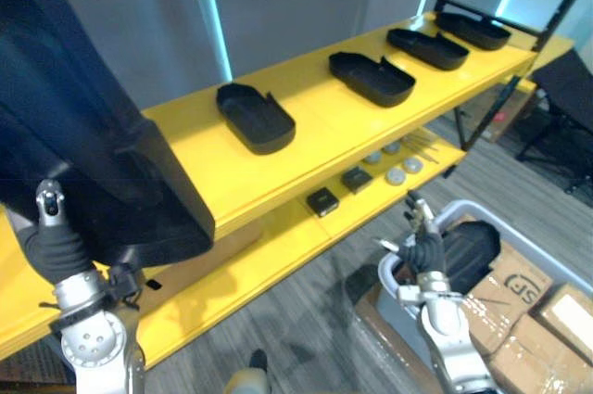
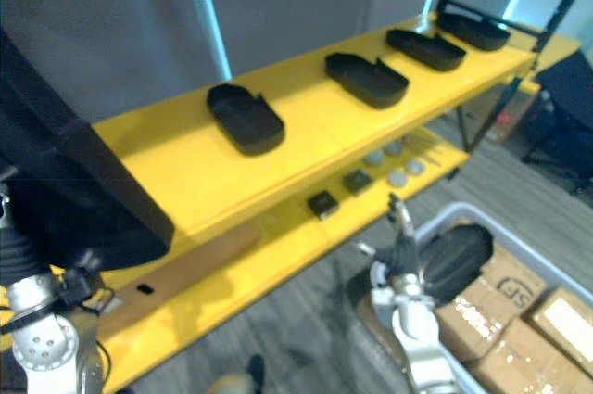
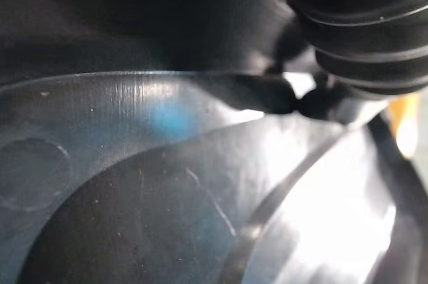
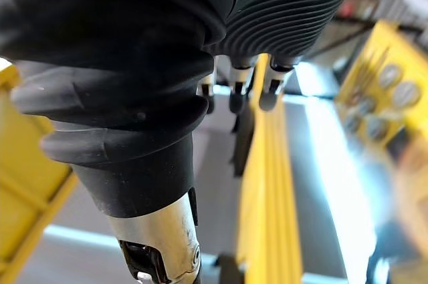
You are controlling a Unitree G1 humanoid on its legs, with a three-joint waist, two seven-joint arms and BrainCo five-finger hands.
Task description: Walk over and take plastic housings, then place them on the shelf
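A large black plastic housing (image 1: 83,134) hangs at the far left over the near end of the yellow shelf's top board (image 1: 324,139). My left hand (image 1: 51,227) grips its lower edge, thumb on the front and fingers behind it; its dark inner face (image 3: 167,164) lies close in the left wrist view. Several more black housings lie in a row along the top board, the nearest (image 1: 255,118) just right of the held one. My right hand (image 1: 422,244) hangs open and empty at the lower right, fingers (image 4: 234,100) straight.
A grey bin (image 1: 519,227) at the lower right holds another black housing (image 1: 473,246), with cardboard boxes (image 1: 523,297) beside it. The lower yellow board (image 1: 278,255) carries small black blocks (image 1: 322,200) and grey discs (image 1: 396,175). A black shelf post (image 1: 505,69) stands at the right.
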